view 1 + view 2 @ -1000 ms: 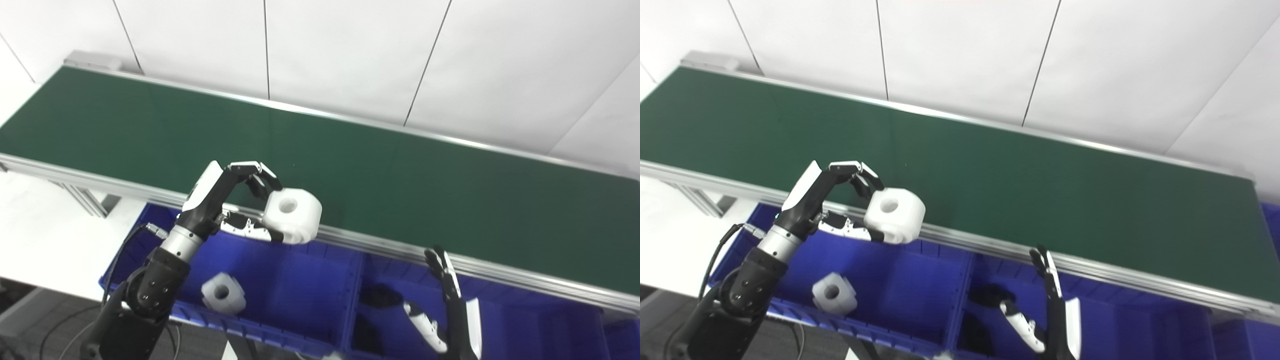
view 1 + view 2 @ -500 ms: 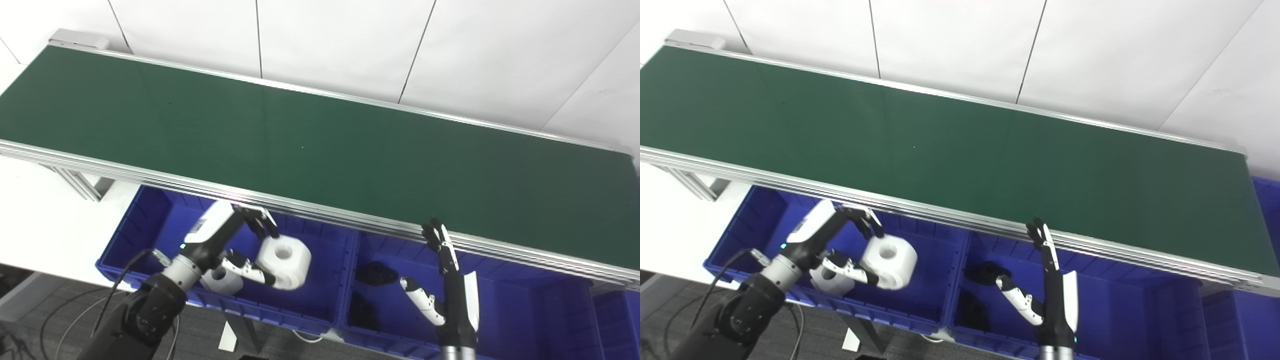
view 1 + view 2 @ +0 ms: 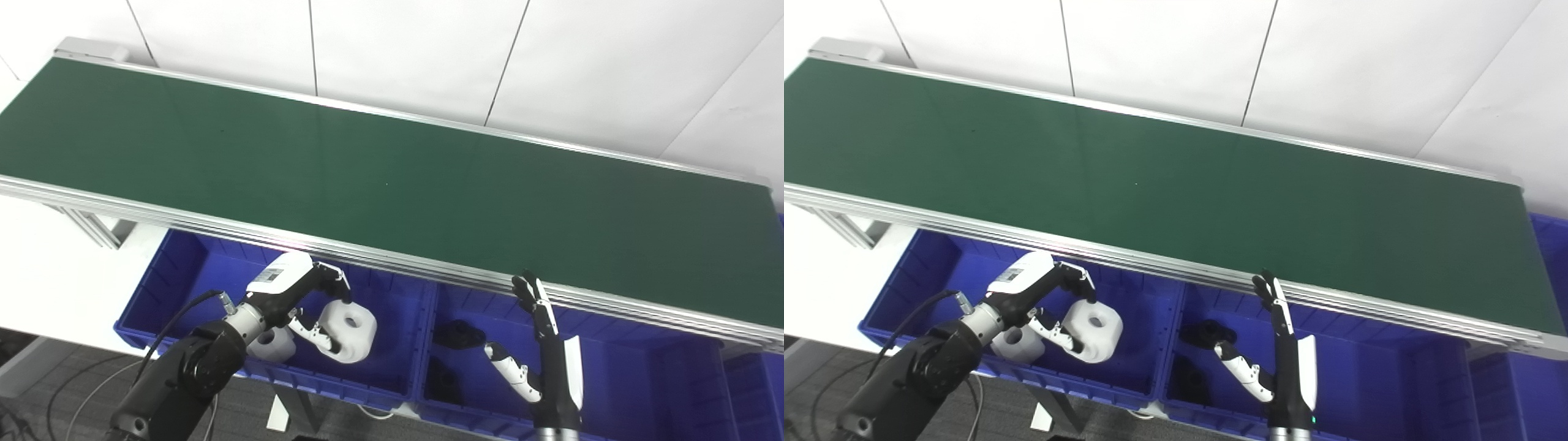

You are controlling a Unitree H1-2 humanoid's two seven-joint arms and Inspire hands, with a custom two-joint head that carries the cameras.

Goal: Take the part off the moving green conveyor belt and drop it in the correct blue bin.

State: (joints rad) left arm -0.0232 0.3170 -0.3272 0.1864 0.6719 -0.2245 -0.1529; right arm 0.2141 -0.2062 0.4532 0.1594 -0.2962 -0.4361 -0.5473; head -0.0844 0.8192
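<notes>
Your left hand [image 3: 294,294] is down inside the left blue bin [image 3: 184,269], fingers [image 3: 334,283] & thumb wrapped on the white part [image 3: 350,331] w/ the round hole facing up. Looks like the part is low in the bin, but you can't tell if it's touching the floor yet. A 2nd white part [image 3: 271,344] lies just beside it, on the left, partly hidden behind your wrist.

Your right hand [image 3: 542,349] hangs over the middle blue bin [image 3: 612,392], fingers straight & pointing up toward the belt's near rail, thumb spread out to the left, holding nothing. Two black parts [image 3: 459,334] sit in that bin's left half, one nearer the belt, the other [image 3: 442,373] toward the front wall; both apart from the hand.

The green conveyor belt [image 3: 380,177] runs corner to corner across the view w/ no part on it. Bins sit side by side right under the belt's near edge; a 3rd bin [image 3: 1549,245] shows at the far right, contents not visible. White table [image 3: 43,263] shows only at the left edge, next to the left bin.
</notes>
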